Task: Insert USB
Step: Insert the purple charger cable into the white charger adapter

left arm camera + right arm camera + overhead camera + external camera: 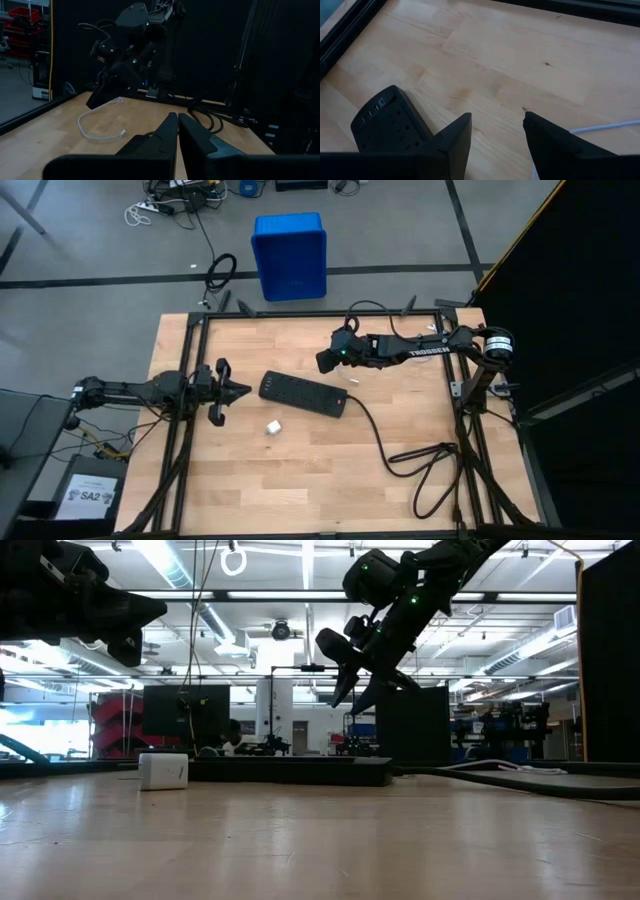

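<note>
pale wood table (300, 480), black power strip (302, 393), grey floor, blue bin (290, 256)

Black power strip (302, 393) at frame centre, small white cube (273, 426) just below it, blue bin (290, 256) on floor at top centre

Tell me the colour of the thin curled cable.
White; the cable shows best in the left wrist view.

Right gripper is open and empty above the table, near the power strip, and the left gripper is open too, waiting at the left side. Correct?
Not quite. The left gripper is shut: the left wrist view shows its fingers pressed together. The rest stands: the right gripper is open and empty above the table, near the power strip, and the left one waits at the left side.
</note>
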Tool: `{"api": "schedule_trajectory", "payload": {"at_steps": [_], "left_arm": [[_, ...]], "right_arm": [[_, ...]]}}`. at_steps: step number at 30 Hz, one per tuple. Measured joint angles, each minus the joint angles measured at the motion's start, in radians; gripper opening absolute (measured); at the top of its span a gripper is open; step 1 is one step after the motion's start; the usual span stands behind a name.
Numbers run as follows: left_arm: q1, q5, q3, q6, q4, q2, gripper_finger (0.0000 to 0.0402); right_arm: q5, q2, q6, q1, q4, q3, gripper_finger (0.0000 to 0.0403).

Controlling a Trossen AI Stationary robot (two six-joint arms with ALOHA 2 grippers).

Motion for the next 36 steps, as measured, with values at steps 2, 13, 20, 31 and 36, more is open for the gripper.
{"api": "schedule_trajectory", "payload": {"at_steps": [2,13,20,31,36], "left_arm": [[0.0,0.0,0.0,0.0,0.0,0.0,0.0001],[0.0,0.0,0.0,0.0,0.0,0.0,0.0001],[0.0,0.0,0.0,0.0,0.0,0.0,0.0001],[0.0,0.0,0.0,0.0,0.0,0.0,0.0001],[0.0,0.0,0.0,0.0,0.0,0.0,0.0001]], "right_arm": [[0.0,0.0,0.0,0.0,0.0,0.0,0.016],[0.0,0.0,-0.002,-0.002,0.0,0.0,0.016],[0.0,0.0,-0.003,-0.002,0.0,0.0,0.016],[-0.032,0.0,-0.113,-0.002,0.0,0.0,0.0161],[-0.052,0.0,-0.204,-0.002,0.0,0.0,0.0161]]}}
